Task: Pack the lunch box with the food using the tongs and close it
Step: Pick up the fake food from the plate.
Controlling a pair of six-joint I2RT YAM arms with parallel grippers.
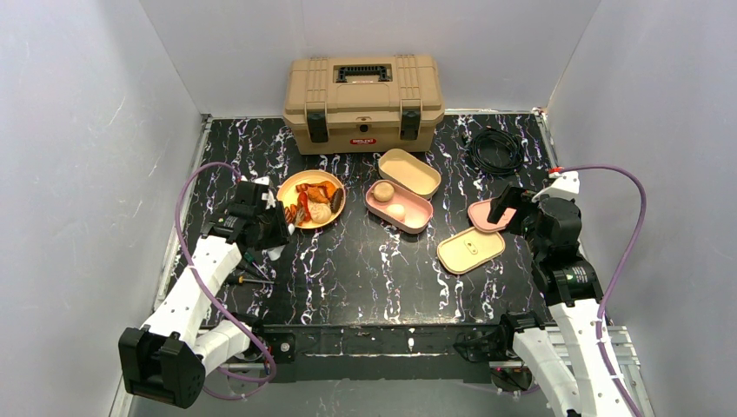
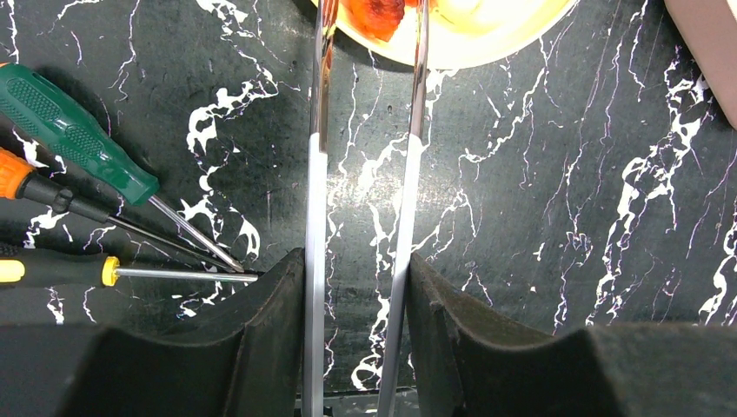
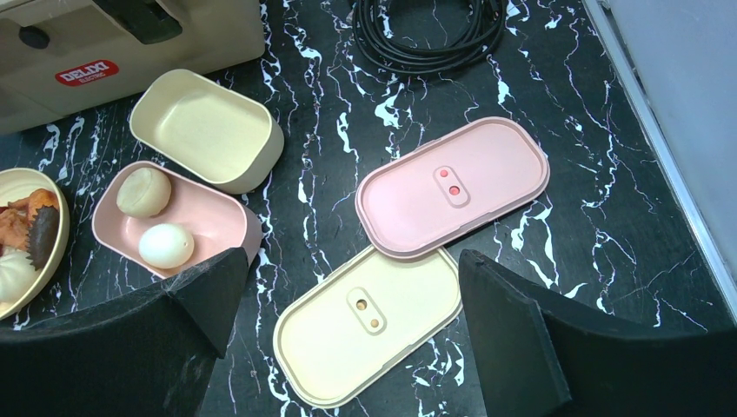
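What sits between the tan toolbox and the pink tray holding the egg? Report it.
An empty cream tray sits between toolbox and pink tray, shown in the top and right wrist views.

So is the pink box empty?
Not empty. A tan bun and a white egg lie inside the pink box.

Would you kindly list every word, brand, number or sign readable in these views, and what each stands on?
"DELIXI": white letters on the red label on the front of the tan toolbox.
Smaller line under it on that label: too small to read.
Pink lid, cream lid, green screwdriver: no text visible.
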